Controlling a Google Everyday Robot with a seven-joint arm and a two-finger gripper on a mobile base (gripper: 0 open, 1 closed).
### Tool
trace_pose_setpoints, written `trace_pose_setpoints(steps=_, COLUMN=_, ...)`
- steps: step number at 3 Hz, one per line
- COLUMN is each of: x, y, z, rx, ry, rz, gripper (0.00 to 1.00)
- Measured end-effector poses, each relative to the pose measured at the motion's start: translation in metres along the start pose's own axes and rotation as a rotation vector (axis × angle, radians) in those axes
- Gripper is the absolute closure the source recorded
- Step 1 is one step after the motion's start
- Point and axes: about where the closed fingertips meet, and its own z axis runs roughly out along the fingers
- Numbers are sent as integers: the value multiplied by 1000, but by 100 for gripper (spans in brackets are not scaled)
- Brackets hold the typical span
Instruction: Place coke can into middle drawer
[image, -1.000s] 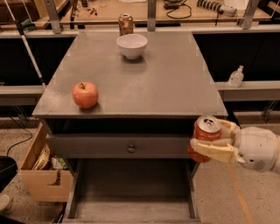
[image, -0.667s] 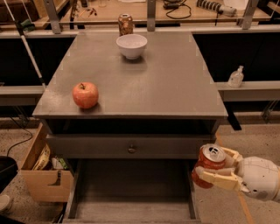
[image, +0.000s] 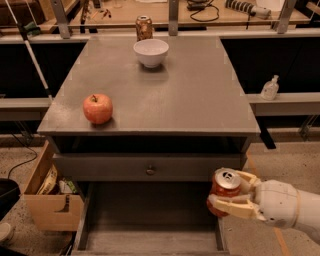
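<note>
The coke can, red with a silver top, is held upright in my gripper at the lower right. The cream fingers wrap both sides of the can. It hangs just above the right side wall of the open middle drawer, a wide grey drawer pulled out below the cabinet. The drawer floor shows bare grey.
On the cabinet top stand a red apple, a white bowl and a darker brownish can. A closed drawer front with a round knob sits above the open drawer. A cardboard box stands left. A white bottle is at right.
My gripper with the coke can has moved down, from beside the closed drawer front to the level of the open drawer's right edge.
</note>
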Motion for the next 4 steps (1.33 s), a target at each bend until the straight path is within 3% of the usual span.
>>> trace_pose_setpoints(steps=2, x=77, y=37, z=112, rx=-132, ry=-50, rz=-59, gripper=100)
trace_pose_setpoints(steps=4, x=157, y=55, z=221, rx=-304, ry=-4, rz=-122, gripper=100)
